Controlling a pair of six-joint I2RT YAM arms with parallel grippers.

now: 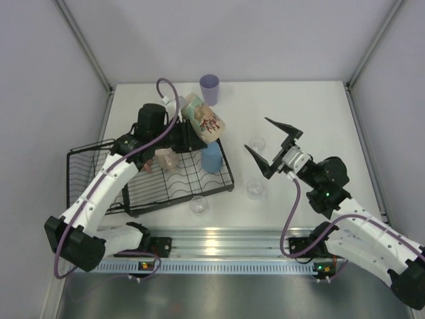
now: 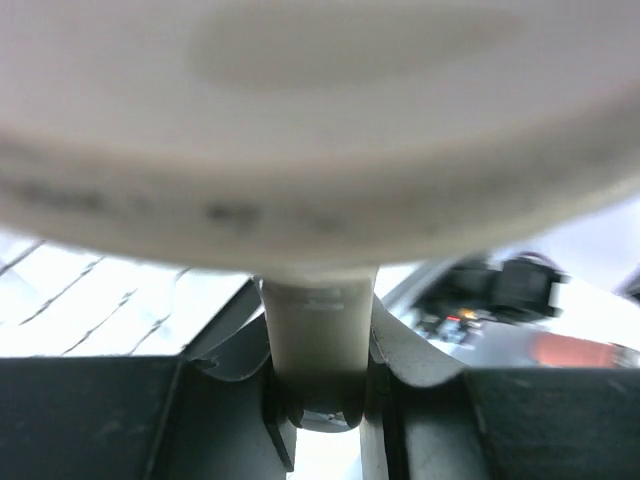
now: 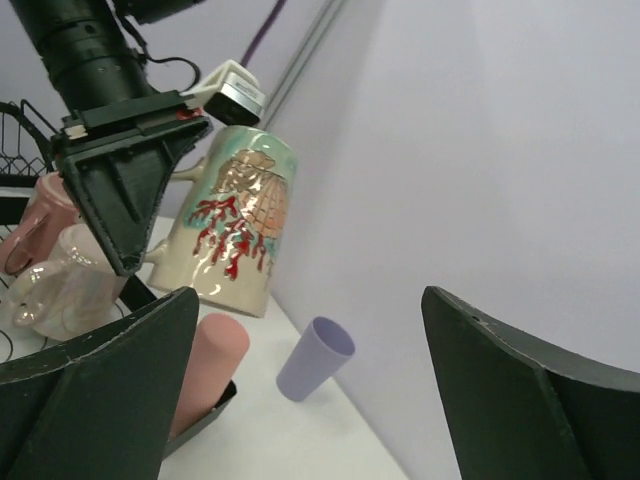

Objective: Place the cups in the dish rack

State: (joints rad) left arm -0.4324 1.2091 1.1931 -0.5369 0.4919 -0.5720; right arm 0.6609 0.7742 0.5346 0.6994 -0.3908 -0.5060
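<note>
My left gripper (image 1: 189, 130) is shut on the handle (image 2: 318, 330) of a cream mug (image 1: 204, 119) with a red coral print, and holds it tilted over the far right corner of the black wire dish rack (image 1: 143, 199). A blue cup (image 1: 211, 158) and a pink mug (image 1: 163, 159) sit in the rack. In the right wrist view a salmon-pink tumbler (image 3: 205, 370) leans at the rack's edge below the cream mug (image 3: 235, 225). A lavender cup (image 1: 209, 88) stands on the table behind. My right gripper (image 1: 273, 147) hangs open and empty beside a clear glass (image 1: 256, 144).
Two more clear glasses (image 1: 255, 189) (image 1: 199, 205) stand on the white table in front of the rack's right end. The lavender cup (image 3: 315, 358) stands close to the back wall. Grey walls close in the table at the back and on both sides.
</note>
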